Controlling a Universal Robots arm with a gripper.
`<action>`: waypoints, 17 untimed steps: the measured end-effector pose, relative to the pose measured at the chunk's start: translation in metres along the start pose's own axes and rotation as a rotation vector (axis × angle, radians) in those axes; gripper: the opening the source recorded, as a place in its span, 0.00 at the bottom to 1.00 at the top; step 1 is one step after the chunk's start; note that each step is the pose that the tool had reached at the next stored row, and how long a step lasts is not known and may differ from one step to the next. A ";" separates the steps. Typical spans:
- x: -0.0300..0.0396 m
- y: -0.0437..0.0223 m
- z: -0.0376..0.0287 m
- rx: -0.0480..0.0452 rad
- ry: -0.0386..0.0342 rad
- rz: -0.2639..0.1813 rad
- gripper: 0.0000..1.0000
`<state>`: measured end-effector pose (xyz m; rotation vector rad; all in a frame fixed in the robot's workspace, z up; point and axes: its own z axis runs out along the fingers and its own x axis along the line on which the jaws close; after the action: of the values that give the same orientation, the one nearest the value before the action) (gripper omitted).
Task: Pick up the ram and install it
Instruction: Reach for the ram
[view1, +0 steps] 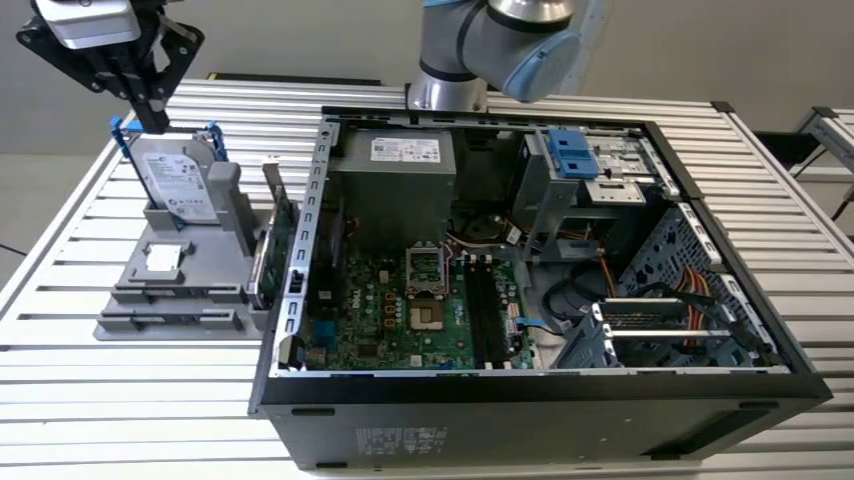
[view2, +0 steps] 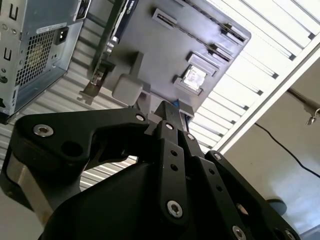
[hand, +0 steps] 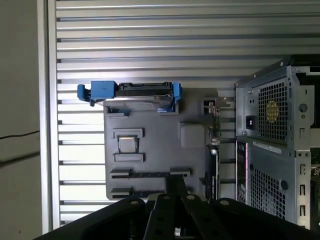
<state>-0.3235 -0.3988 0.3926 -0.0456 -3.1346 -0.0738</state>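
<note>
Table: slatted metal top (view1: 134, 400) under the gray fixture (view1: 134, 325) & everything else.
PC case: open-sided tower (view1: 534, 420) lay on its side just beside the fixture, on the exterior view's right. Its motherboard (view1: 400, 310) faced up, w/ long dark memory slots (view1: 487, 310) on it.
Ram: dark thin stick (hand: 150, 174), seen in the first wrist view. It seemed to lie along one of the two narrow slots at the fixture's near end, ends tucked under gray caps. Nothing gripped it, and it was well apart from the gripper.
Chip: small square part (view1: 163, 258) sat in a pocket mid-fixture, just past the slots.
Exp. card: green board (view1: 274, 250) stood on edge at the fixture's case-side rim, btwn fixture & case.
Hard drive: silver unit w/ blue brackets (view1: 180, 180) stood upright in the fixture's far end, label toward the exterior cam.
Gripper: black fingers (view1: 151, 120) hung above the fixture's far end, tips pointing down just by the hard drive's top edge. Couldn't tell if they touched it. Fingers looked pressed together w/ nothing btwn them, also in both wrist views (view2: 167, 112) (hand: 175, 185).
Arm base: silver & blue column (view1: 447, 95) stood beyond the fixture, behind the case's far wall.
</note>
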 end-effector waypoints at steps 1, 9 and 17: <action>0.0011 0.0000 0.0000 0.0000 0.0000 0.000 0.00; 0.0105 -0.0003 0.0000 0.0000 0.0001 0.000 0.00; 0.0194 -0.0006 0.0001 0.0000 0.0000 0.000 0.00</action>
<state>-0.3429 -0.3988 0.3926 -0.0456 -3.1346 -0.0738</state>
